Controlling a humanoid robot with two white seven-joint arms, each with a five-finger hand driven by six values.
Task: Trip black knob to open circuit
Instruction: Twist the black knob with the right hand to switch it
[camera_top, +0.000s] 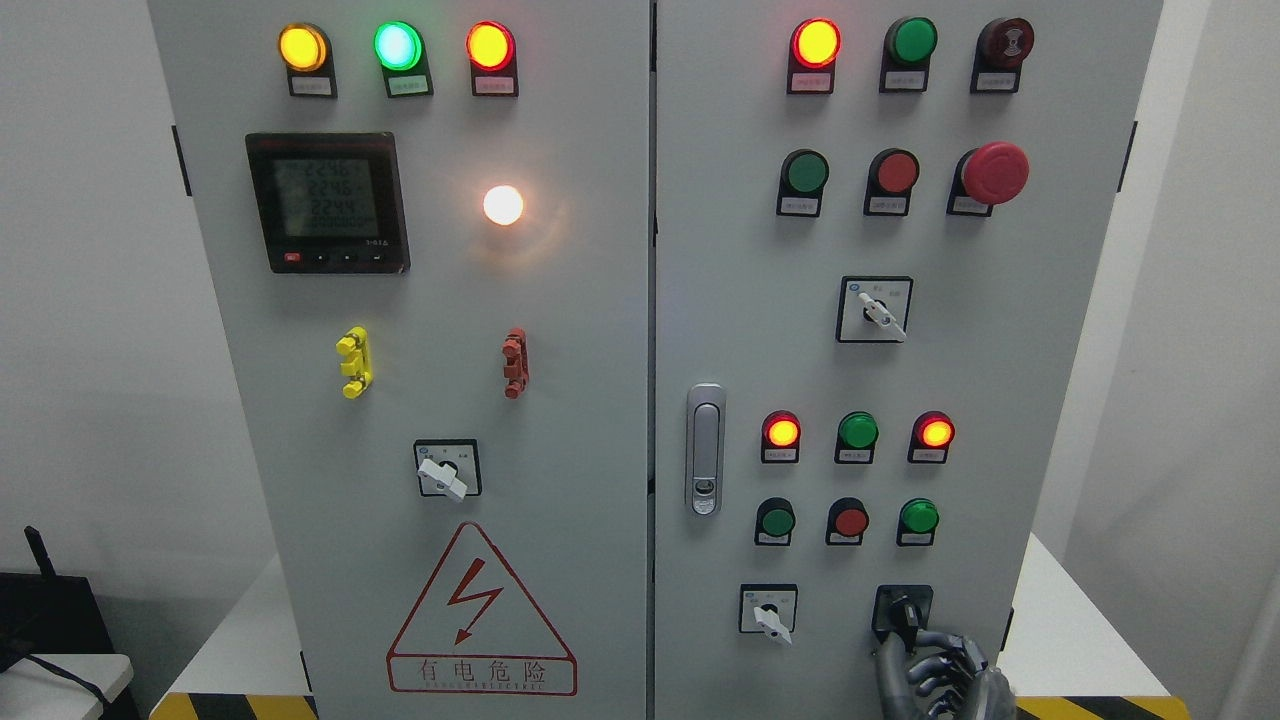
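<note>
Grey cabinet — right hand fingers at black knob.

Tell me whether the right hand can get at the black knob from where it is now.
Probably yes: the right hand is just below the black knob, one finger reaching up beside it, nothing between them.

bright, even light; sharp focus; the white lamp blooms, casting glare on the cabinet door.
</note>
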